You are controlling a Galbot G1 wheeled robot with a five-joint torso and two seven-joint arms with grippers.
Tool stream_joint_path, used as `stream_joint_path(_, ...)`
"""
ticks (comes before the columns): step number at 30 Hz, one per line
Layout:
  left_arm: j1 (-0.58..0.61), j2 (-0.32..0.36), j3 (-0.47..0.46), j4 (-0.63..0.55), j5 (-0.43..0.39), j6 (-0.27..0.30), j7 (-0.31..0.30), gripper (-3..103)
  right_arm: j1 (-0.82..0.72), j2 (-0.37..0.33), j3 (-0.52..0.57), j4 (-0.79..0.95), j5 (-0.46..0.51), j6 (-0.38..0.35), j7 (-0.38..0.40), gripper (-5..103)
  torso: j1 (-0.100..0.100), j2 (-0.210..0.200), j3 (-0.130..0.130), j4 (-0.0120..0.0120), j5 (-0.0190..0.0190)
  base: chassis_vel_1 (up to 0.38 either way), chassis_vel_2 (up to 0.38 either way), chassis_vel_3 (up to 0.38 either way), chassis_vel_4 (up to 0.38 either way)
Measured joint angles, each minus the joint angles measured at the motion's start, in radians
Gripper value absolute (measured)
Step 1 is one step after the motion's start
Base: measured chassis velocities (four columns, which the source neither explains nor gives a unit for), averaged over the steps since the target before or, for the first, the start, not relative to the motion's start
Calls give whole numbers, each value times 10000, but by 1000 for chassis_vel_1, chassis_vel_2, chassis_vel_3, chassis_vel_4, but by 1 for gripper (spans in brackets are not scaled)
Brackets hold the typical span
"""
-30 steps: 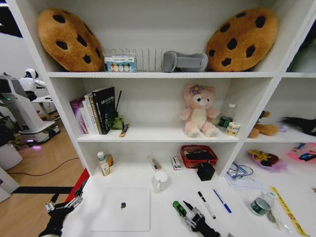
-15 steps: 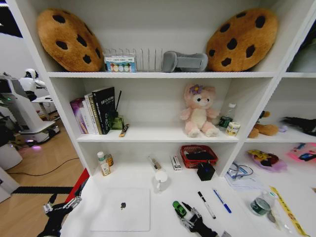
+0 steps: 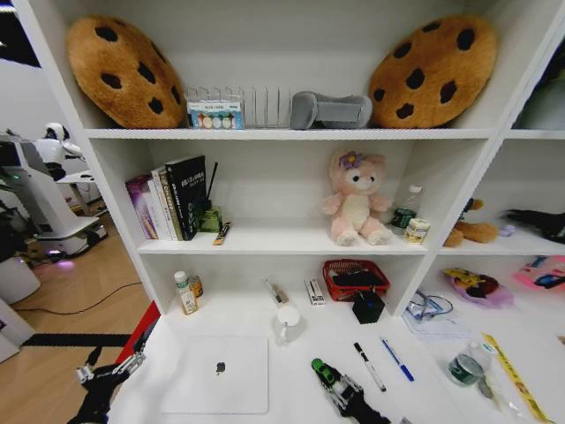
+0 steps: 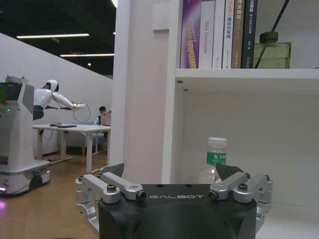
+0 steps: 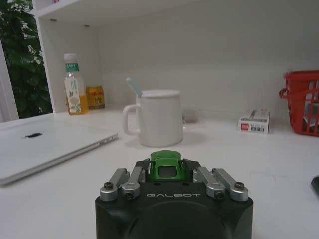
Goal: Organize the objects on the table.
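White table (image 3: pixel 291 371), "GALBOT" right end effector (image 5: pixel 167 172) around toy car (image 5: pixel 165 166)

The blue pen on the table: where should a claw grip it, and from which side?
Probably at mid-barrel of the blue pen, coming from above, claw closing across its width. It lies flat on the table, slanted, apart from the dark pen.
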Motion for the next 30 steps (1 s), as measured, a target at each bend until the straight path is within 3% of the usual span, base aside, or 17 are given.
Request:
stream_joint_path(7, -14, -9, 0, -26, 14, -12, -3, 100, -326, -409, 728, 2268, 620, -259, 85, 36, 0, 0, 0, 1, -1, 0, 0, 0, 0)
stream_joint_path(9, 2, -42, 8, -85, 21, -89, 48, 100, 16, -878, 1238, 3834, 1534, -957, 566, 36, 0, 0, 0, 3, -4, 0, 0, 0, 0)
stream_joint_path(11, 43, -39, 12, -109, 19, -124, 138, 100, 256, -1039, 1384, 4174, 1885, -1245, 783, 36, 0, 0, 0, 2, 0, 0, 0, 0, 0)
stream_joint_path(13, 195, 41, 14, -202, 19, -283, 504, 100, 1098, -1492, 1706, 4785, 3172, -2150, 1464, 36, 0, 0, 0, 3, -2, 0, 0, 0, 0)
stream_joint_path(18, 363, 93, 22, -323, 23, -381, 749, 100, 2037, -1911, 1789, 4882, 4117, -2696, 1835, 36, 0, -1, 1, 1, 1, 0, 0, 0, 0)
stream_joint_path(23, 584, 56, 96, -524, 234, -483, 951, 100, 4342, -3022, 917, 4471, 5459, -3549, 2632, 36, 0, -1, 1, 1, 2, 0, 0, 0, 0)
stream_joint_path(25, 587, 38, 101, -557, 263, -483, 952, 100, 4662, -3162, 725, 4376, 5548, -3621, 2724, 36, 0, -1, 1, 2, 1, 0, 0, 0, 0)
stream_joint_path(27, 564, -69, 109, -746, 347, -418, 944, 100, 6296, -3628, -283, 3827, 5865, -3806, 3005, 36, 0, -1, 2, 1, 0, 0, 0, 0, 0)
stream_joint_path(29, 547, -98, 108, -807, 355, -382, 938, 100, 6864, -3694, -635, 3625, 6002, -3866, 3126, 36, 1, -1, 2, 3, 0, 0, 0, 0, 0)
stream_joint_path(30, 509, -163, 87, -941, 365, -314, 897, 100, 7874, -3735, -1290, 3244, 6324, -4021, 3403, 36, 1, -1, 2, 5, -1, 0, 0, 0, 0)
